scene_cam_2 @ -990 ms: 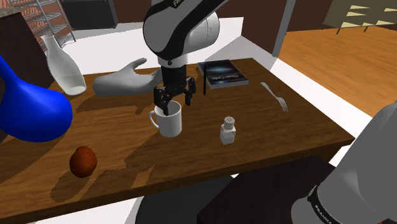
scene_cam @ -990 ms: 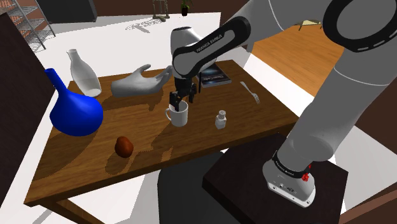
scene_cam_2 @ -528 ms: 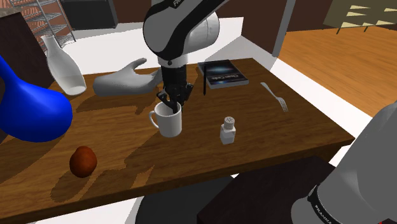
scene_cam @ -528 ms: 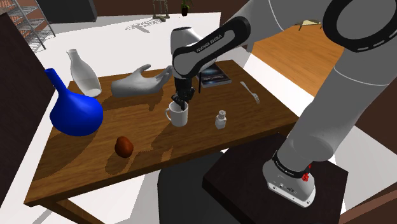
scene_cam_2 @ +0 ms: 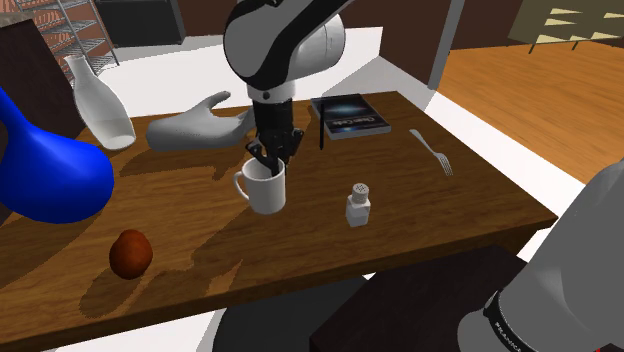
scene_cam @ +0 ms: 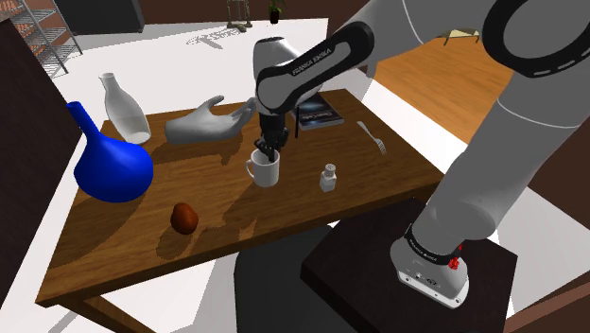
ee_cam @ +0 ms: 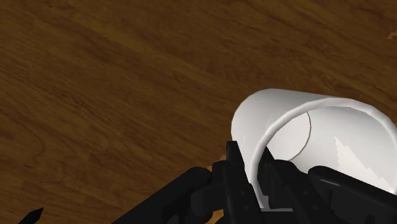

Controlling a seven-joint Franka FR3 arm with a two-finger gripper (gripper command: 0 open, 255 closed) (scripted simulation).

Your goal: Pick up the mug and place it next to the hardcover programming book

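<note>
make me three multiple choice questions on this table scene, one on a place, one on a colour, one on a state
1. In the second exterior view, where does the shaker stand relative to the mug?
A. to its right
B. to its left
C. inside it

2. What colour is the large round vase?
A. red
B. blue
C. green

3. What is the pincer doing?
A. hanging wide open high above the mug
B. shut on the mug's wall
C. shut on nothing, far from the mug

Key:
1 A, the shaker stands apart from the mug on that view's right.
2 B, its body is plainly deep blue.
3 B, the wrist view shows one finger inside and one outside the white wall, clasping it.
</note>
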